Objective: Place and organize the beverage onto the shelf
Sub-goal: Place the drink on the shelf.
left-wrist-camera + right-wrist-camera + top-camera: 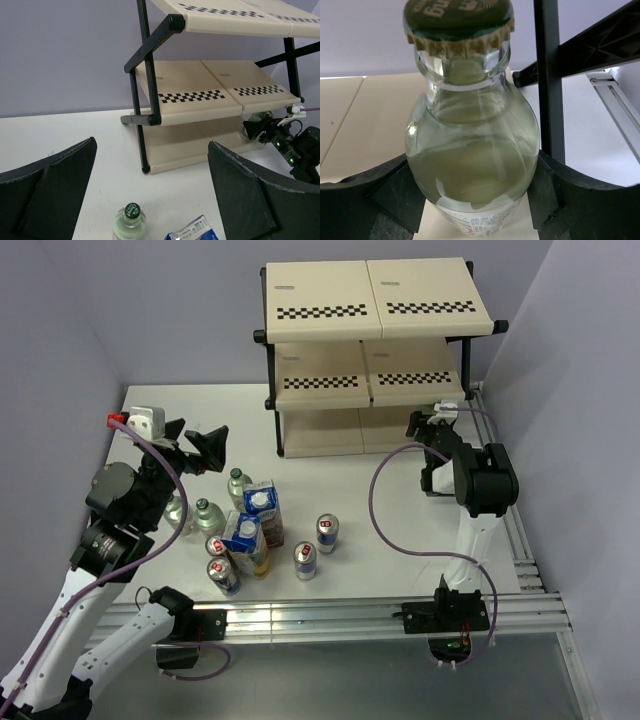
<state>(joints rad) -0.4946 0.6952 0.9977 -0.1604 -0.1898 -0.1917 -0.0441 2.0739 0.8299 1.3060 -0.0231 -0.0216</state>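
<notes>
**Bottle Gripped at the Shelf's Right End, Much of It Out of Sight**

The right gripper (472, 200) is clamped on a clear bottle (470, 145) with a dark green cap, one black finger (395, 192) pressed to each side of its belly. The bottle's label is cut off at the lower edge of the right wrist view, so it cannot be told whether its base rests on a board. Just behind it stand a black post and a cream board of the shelf (370, 110).

From above, the right gripper (432, 428) reaches in at the right end of the shelf (370, 310), under the middle tier. The bottle itself is hidden there, and the upper boards cover most of the lowest one. The left wrist view catches it (251, 128) only as a small, blurry shape under that tier.

The left gripper (200, 447) hovers with its jaws wide apart, holding nothing. The rest of the drinks stand together on the table (400, 540): four cans (327, 532), two cartons (262, 502) and other bottles (237, 485), one of them partly hidden behind the left arm.
</notes>
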